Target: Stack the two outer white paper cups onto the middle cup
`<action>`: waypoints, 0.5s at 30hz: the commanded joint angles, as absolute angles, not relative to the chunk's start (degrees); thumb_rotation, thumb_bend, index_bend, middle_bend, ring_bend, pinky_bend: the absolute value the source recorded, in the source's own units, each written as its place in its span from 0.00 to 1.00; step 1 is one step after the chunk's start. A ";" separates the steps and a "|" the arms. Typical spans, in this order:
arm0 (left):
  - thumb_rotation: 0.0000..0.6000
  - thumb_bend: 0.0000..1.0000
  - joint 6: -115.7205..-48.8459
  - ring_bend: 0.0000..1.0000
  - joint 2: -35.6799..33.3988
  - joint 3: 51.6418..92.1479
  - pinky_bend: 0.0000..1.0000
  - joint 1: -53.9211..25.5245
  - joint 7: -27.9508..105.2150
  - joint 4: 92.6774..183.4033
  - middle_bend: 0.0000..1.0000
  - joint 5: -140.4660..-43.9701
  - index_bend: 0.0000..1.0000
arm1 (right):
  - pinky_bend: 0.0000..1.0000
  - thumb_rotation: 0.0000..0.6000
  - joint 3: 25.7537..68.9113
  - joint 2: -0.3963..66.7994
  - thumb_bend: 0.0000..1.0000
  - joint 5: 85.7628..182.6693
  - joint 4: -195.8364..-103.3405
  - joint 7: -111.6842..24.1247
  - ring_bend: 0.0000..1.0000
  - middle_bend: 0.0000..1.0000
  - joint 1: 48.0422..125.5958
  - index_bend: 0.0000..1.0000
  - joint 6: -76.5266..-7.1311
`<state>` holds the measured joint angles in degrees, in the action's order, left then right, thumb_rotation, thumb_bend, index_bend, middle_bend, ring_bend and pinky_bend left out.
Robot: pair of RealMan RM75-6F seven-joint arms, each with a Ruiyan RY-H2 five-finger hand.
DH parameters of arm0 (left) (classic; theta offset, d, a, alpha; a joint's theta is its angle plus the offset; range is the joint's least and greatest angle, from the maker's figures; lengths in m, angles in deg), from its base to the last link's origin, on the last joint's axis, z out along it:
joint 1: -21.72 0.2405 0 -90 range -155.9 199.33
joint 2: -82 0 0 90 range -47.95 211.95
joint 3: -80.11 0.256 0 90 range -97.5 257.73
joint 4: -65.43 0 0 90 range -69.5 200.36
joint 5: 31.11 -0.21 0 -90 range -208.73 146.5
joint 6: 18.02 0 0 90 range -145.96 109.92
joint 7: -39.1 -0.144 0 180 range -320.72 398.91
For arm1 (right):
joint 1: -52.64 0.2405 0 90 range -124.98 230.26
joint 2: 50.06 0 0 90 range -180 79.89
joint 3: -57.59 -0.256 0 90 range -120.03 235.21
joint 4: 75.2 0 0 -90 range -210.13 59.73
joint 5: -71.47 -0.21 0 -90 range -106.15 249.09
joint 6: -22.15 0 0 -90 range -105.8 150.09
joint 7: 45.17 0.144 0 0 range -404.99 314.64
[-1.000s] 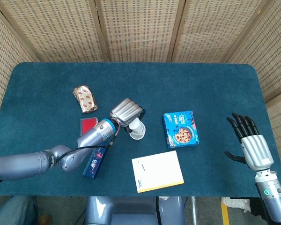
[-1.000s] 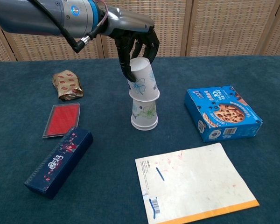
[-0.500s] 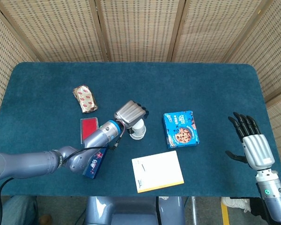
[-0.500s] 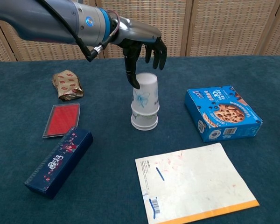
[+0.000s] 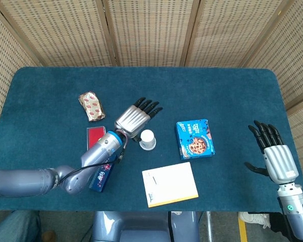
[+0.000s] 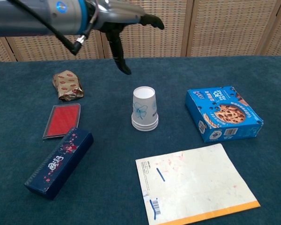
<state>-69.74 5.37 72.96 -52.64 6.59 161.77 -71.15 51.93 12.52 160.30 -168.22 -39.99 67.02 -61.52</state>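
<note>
Standing inverted as nested cup stack (image 6: pixel 144 108) on worktop (image 5: pixel 50 91), left of cookie box (image 6: pixel 223 113); cup count unclear. Hovering up-left of stack, left hand (image 5: pixel 135 117), fingers (image 5: pixel 150 107) spreading, empty. Showing right hand (image 5: pixel 273 157) far right of box, fingers spreading, wrist in view.

The counter (image 6: pixel 271 187) is covered in a dark teal cloth, matt and slightly napped like felt. The paper cups (image 6: pixel 144 108) are matt white paper with a faint printed flower. The left hand (image 5: pixel 134 118) has a ribbed, brushed-metal back and black fingers (image 5: pixel 150 107) with a dull plastic look; the right hand (image 5: pixel 276 159) looks the same. The cookie box (image 6: pixel 223 113) is glossy blue printed card. The snack wrapper (image 6: pixel 68 85) is crinkled shiny foil. The notepad (image 6: pixel 194 184) is plain matt paper. The dark blue box (image 6: pixel 60 161) has a smooth sheen. Behind stand woven cane screens (image 5: pixel 146 30) in wooden frames.
</note>
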 commanded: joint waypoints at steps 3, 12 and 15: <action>1.00 0.00 -91.07 0.00 12.48 78.64 0.00 -37.24 9.34 174.29 0.00 -77.46 0.00 | 0.00 1.00 52.05 11.97 0.00 158.31 -169.37 -42.18 0.00 0.00 66.63 0.00 -60.04; 1.00 0.00 -113.05 0.00 15.93 89.61 0.00 -13.25 20.34 176.94 0.00 -92.03 0.00 | 0.00 1.00 51.75 11.42 0.00 156.53 -171.97 -47.54 0.00 0.00 65.65 0.00 -60.25; 1.00 0.00 -115.82 0.00 16.17 91.55 0.00 -7.96 23.67 176.13 0.00 -94.73 0.00 | 0.00 1.00 51.65 11.51 0.00 156.43 -172.18 -48.52 0.00 0.00 65.31 0.00 -60.72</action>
